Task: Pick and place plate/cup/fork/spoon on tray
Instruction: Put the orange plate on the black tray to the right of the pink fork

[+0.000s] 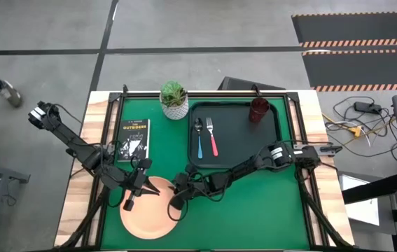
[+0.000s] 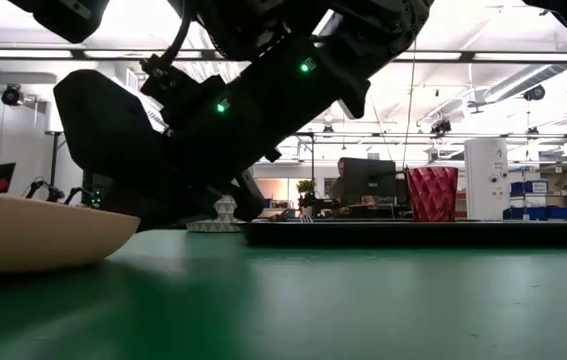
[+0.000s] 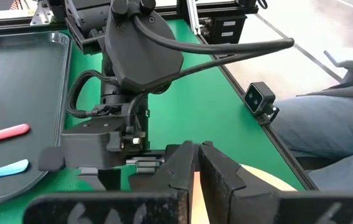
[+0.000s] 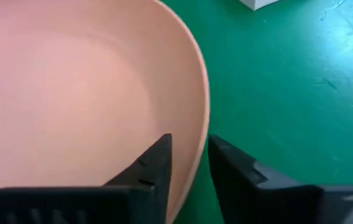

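The salmon-orange plate (image 1: 148,213) lies on the green mat near the table's near edge; it also shows in the low view (image 2: 33,235), its underside on the mat. My left gripper (image 1: 129,203) is shut on nothing, just above the plate's far left part. My right gripper (image 1: 177,204) is shut on its right rim. The black tray (image 1: 237,150) sits at the far right. On it lie the blue-handled spoon (image 1: 199,140) and the pink-handled fork (image 1: 212,138), and the dark red cup (image 1: 258,110) stands in its far right corner. My left gripper hovers over the plate with its two fingers (image 3: 216,168) shut, coming level from the table's left side. The plate's underside rests on the mat. My right gripper has the plate's right rim (image 4: 198,158): one finger (image 4: 154,168) stands inside the plate and one outside. It comes low from the table's right side.
A white pot with a green plant (image 1: 174,100) stands at the far edge, left of the tray. A small black book (image 1: 134,138) lies left of the tray. A person's legs (image 3: 338,124) show beyond the table's edge.
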